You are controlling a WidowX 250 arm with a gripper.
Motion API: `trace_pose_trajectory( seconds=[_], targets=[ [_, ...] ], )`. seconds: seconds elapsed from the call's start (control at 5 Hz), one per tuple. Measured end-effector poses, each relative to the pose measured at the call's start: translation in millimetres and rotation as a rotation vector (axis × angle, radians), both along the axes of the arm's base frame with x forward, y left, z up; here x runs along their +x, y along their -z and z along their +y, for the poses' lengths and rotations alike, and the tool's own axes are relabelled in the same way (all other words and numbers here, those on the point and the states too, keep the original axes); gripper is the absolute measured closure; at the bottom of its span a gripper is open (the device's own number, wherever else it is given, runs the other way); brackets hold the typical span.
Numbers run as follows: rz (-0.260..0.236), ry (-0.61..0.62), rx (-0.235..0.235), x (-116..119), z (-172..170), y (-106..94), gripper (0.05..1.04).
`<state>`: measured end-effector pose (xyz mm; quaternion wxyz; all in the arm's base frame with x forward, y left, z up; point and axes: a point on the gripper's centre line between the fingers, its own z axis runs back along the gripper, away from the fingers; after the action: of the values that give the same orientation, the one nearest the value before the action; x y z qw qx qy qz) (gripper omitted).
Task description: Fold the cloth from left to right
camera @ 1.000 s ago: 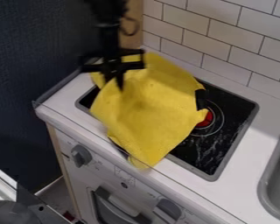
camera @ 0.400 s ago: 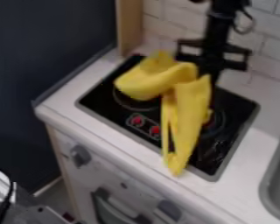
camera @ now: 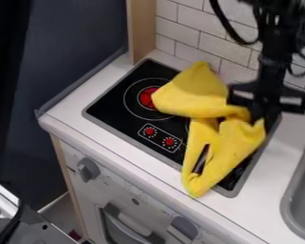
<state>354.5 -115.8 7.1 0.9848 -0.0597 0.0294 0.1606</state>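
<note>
At the right end of the stove, my gripper (camera: pixel 265 120) hangs down, shut on the yellow cloth (camera: pixel 192 99) at its right-hand edge. The cloth lies bunched over the right part of the black cooktop, its upper left part spread toward the wall. A lower part points to the front edge of the counter, with a dark gap between its folds. The cloth covers most of the right burner.
The cooktop (camera: pixel 110 102) shows its left burner and two red-marked dials. A tiled wall (camera: pixel 184 24) and wooden panel (camera: pixel 141 31) stand behind. At the right is a grey sink (camera: pixel 298 200); knobs and an oven handle line the front.
My gripper has moved from the left side of the stove to its right end, dragging the cloth along. The left burner and dials are uncovered, and the cloth has gone from spread out to bunched.
</note>
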Motion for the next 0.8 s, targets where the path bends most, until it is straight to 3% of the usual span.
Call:
trace_pose_trajectory(
  seconds=[0.2,0.4,0.6,0.8],
  targets=[
    [-0.038,0.044,0.001,-1,-12,5.7,1.018],
    [-0.033,0.031,0.038,-12,-8,8.5,0.888],
    [0.017,-0.090,0.278,-18,14,-7.9,0.658],
    [0.016,-0.144,0.439,-25,36,-8.2,0.348]
  ],
)
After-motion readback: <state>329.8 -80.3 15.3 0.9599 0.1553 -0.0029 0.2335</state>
